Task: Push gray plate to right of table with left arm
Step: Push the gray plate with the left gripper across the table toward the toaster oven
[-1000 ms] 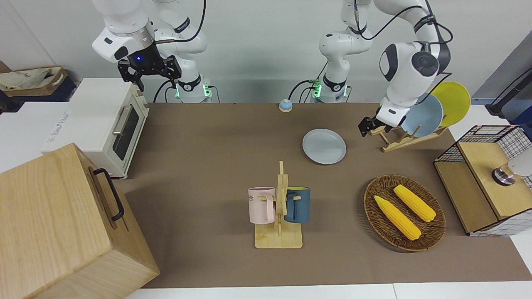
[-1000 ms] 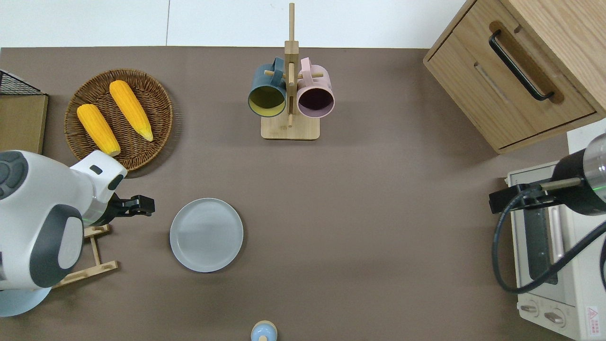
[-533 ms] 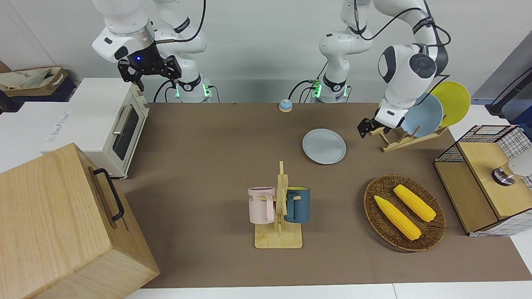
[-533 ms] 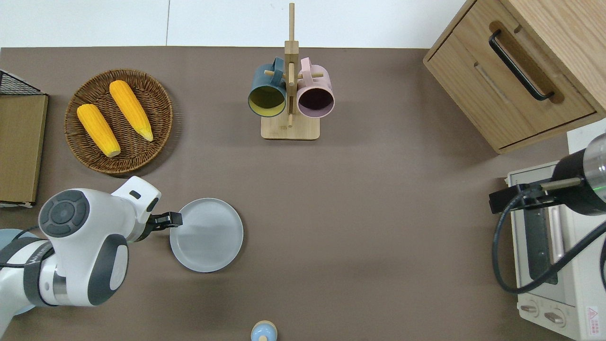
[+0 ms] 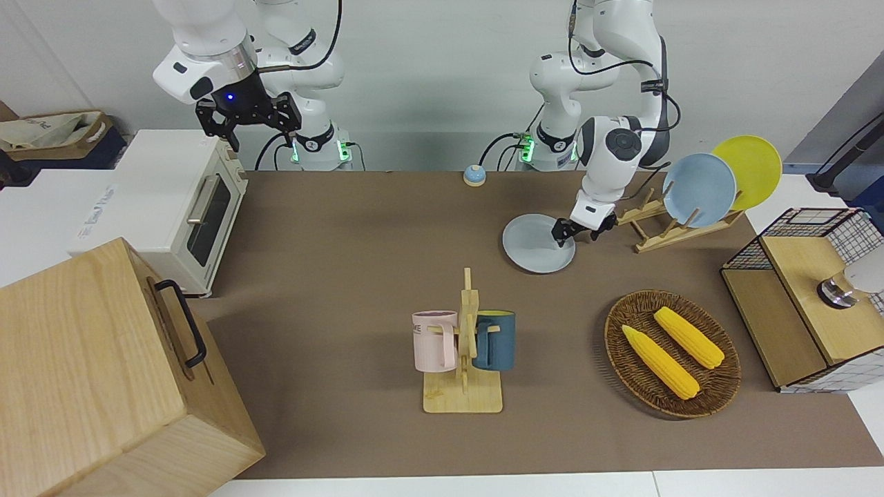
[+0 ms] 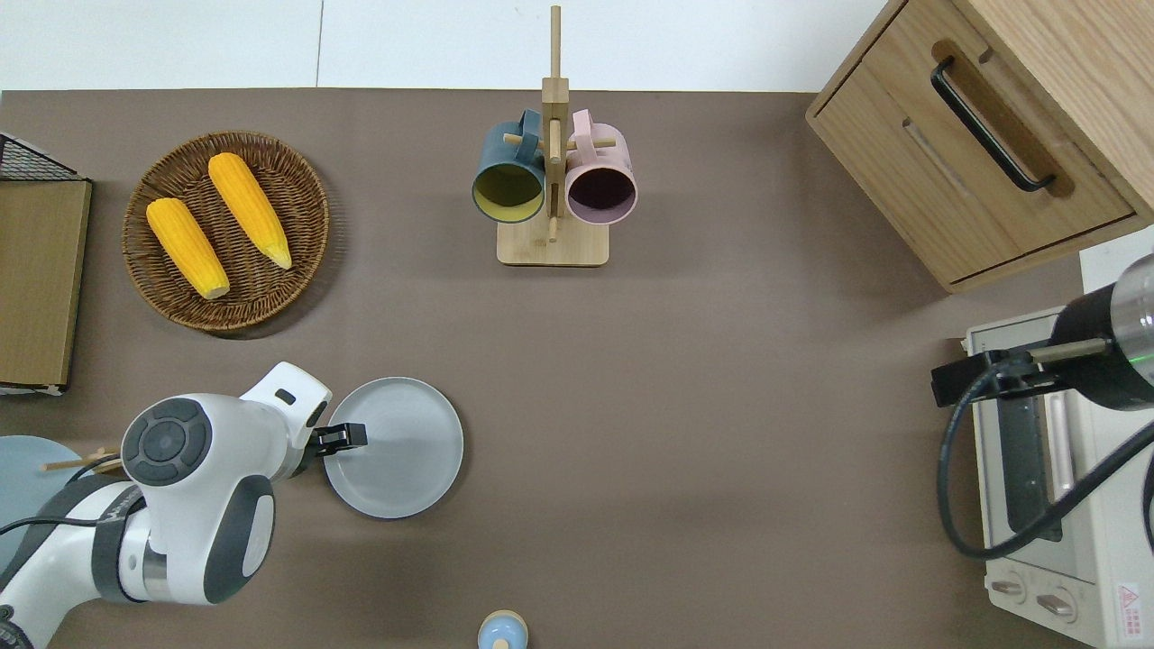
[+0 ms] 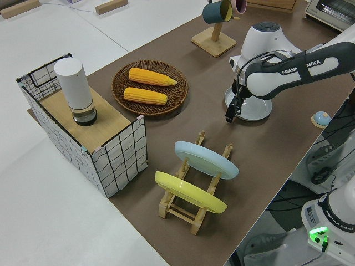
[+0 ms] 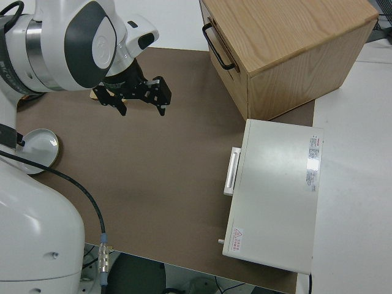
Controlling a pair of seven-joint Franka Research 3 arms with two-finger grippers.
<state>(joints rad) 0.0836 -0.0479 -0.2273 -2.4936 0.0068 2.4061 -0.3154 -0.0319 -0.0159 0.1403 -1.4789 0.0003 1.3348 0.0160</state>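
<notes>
The gray plate [image 5: 533,246] [image 6: 401,451] [image 7: 253,108] lies flat on the brown table [image 5: 345,262], toward the left arm's end, nearer to the robots than the mug stand. My left gripper [image 5: 560,238] [image 6: 350,437] [image 7: 229,115] is low at the plate's rim, on the side toward the left arm's end of the table. Its fingers look shut and hold nothing. I cannot tell whether it touches the rim. My right gripper [image 5: 257,132] [image 8: 142,109] is open and empty, and that arm is parked.
A wooden rack [image 5: 659,231] with a light-blue plate [image 5: 699,190] and a yellow plate [image 5: 751,169] stands beside the left arm. A wicker basket [image 5: 718,390] holds two corn cobs. A mug stand [image 5: 464,397], a bell [image 5: 474,175], a toaster oven [image 5: 176,207], a wooden cabinet [image 5: 97,373] and a wire crate [image 5: 811,304] stand around.
My left arm has swung from the plate rack toward the gray plate and lowered; its gripper now sits at the rim. The plate has not moved. The right arm is still.
</notes>
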